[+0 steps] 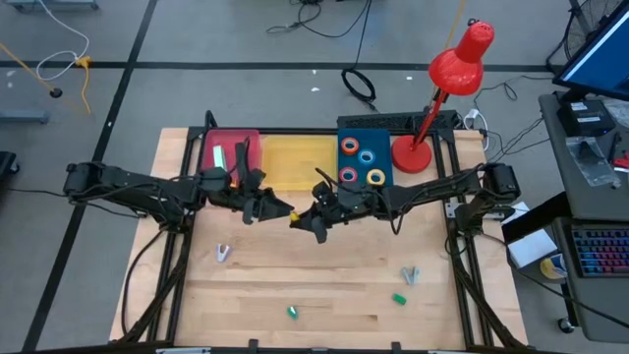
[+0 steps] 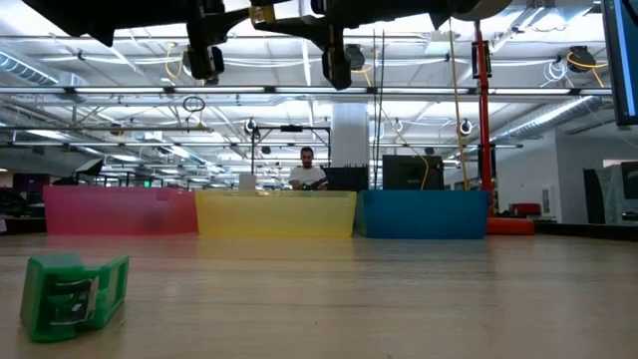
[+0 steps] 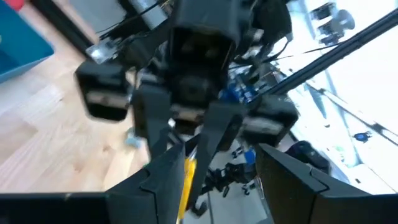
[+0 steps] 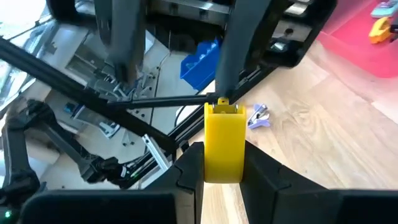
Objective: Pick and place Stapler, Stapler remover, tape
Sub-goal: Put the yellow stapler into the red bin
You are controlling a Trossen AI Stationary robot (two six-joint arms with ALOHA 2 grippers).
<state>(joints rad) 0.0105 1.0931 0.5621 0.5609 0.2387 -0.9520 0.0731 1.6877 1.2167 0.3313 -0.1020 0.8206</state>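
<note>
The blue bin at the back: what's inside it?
The blue bin holds four tape rolls: orange-red, blue, red and yellow. Its floor around the rolls is bare.

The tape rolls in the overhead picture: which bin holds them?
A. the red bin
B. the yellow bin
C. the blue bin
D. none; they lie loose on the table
C: in the high view the four tape rolls sit together inside the blue bin, next to the yellow bin, not in the red bin or on the table.
</note>
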